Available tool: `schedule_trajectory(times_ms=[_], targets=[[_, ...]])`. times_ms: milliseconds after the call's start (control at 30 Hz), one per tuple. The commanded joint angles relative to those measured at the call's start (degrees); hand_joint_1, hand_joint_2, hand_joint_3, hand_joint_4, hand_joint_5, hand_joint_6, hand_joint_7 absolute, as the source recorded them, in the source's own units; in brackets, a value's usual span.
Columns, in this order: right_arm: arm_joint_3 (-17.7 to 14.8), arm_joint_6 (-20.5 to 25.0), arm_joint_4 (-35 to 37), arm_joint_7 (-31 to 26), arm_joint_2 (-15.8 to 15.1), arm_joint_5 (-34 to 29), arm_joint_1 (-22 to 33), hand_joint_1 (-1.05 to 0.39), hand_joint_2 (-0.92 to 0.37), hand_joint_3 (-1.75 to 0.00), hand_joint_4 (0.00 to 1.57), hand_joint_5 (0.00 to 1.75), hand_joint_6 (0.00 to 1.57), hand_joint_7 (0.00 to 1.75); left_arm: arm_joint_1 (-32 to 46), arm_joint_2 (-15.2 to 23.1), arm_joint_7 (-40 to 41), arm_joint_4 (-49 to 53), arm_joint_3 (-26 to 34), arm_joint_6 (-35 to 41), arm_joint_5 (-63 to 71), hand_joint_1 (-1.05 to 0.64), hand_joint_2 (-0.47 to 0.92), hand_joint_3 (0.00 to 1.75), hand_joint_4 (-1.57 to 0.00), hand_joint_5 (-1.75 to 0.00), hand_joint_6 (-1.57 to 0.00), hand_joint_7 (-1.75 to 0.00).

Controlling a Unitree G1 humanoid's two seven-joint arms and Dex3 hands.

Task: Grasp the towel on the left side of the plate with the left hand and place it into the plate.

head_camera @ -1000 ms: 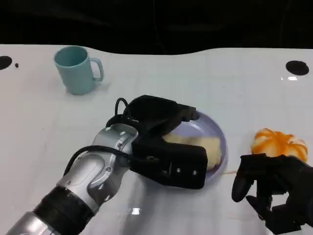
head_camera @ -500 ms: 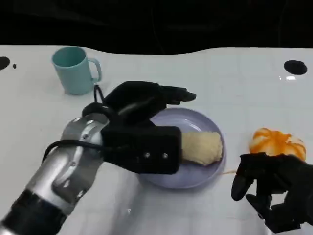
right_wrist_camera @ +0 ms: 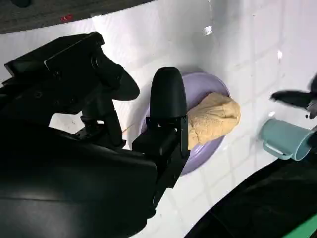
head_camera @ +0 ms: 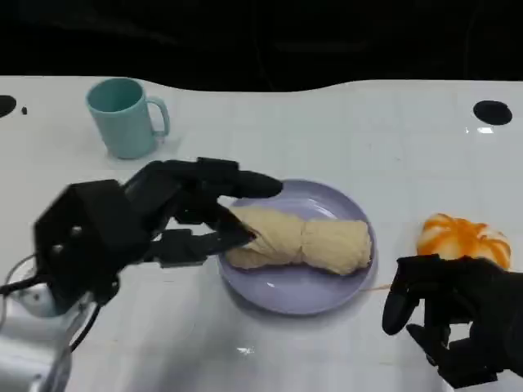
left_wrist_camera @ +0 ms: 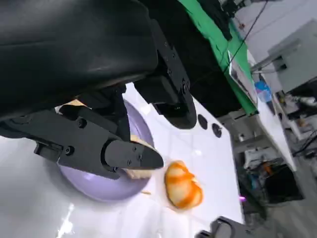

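In the head view the towel [head_camera: 298, 241] lies in the lavender plate [head_camera: 306, 290] as a pale yellow roll with a nubbly surface, pinched in at its middle so it reads as two soft lobes lying side by side. The left robot hand [head_camera: 176, 212] sits just beside the plate's rim, its fingers [head_camera: 241, 184] spread apart, one reaching over the roll's near end and another lying just at that end; whether a tip touches the cloth cannot be told, and nothing is clasped. A teal mug [head_camera: 124, 114] stands on the white bench [head_camera: 368, 131] well beyond that hand. The right robot hand [head_camera: 458, 314] hovers to the right of the plate, fingers loosely curled and apart, holding nothing, with an orange-and-white pumpkin-shaped object [head_camera: 464, 238] just beyond it. In the left wrist view the fingers [left_wrist_camera: 131, 154] hang above the plate [left_wrist_camera: 99, 186], a sliver of towel [left_wrist_camera: 138, 172] showing under them, the orange object [left_wrist_camera: 183, 186] close by. In the right wrist view the towel [right_wrist_camera: 215, 119] lies across the plate [right_wrist_camera: 200, 153], the mug [right_wrist_camera: 282, 139] past it.
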Motion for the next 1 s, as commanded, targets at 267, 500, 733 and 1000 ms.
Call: schedule_trajectory(times_ms=[267, 500, 733, 1000], targets=[[-0.6, 0.24, -0.68, 0.48, -1.14, 0.28, -0.49, 0.02, -0.57, -1.06, 0.72, 1.75, 0.69, 1.43, 10.41, -1.0, 7.66, -21.41, 12.59, 32.47, -23.2, -0.11, 0.55, 1.23, -0.79, -1.72, -0.72, -1.47], [-1.77, -0.65, -0.03, 1.05, -1.49, 0.95, -0.09, 0.02, -0.57, -1.07, 0.71, 1.73, 0.71, 1.43, 12.37, -1.74, 12.05, -23.34, 12.66, 39.09, -27.43, -0.11, 0.57, 1.25, -0.8, -1.75, -0.66, -1.63], [-3.09, -1.74, 0.38, 1.49, -1.99, 1.52, 0.52, 0.02, -0.56, -1.08, 0.72, 1.75, 0.71, 1.43, 10.63, -1.83, 15.75, -20.62, 12.69, 45.84, -29.0, -0.11, 0.64, 1.22, -0.81, -1.75, -0.64, -1.75], [-3.08, -3.67, 1.52, 1.31, -2.18, 1.35, 0.8, 0.02, -0.56, -1.1, 0.72, 1.73, 0.7, 1.43, 10.58, 0.25, 14.2, -18.12, 10.56, 43.51, -27.09, -0.11, 0.62, 1.24, -0.83, -1.75, -0.65, -1.75]])
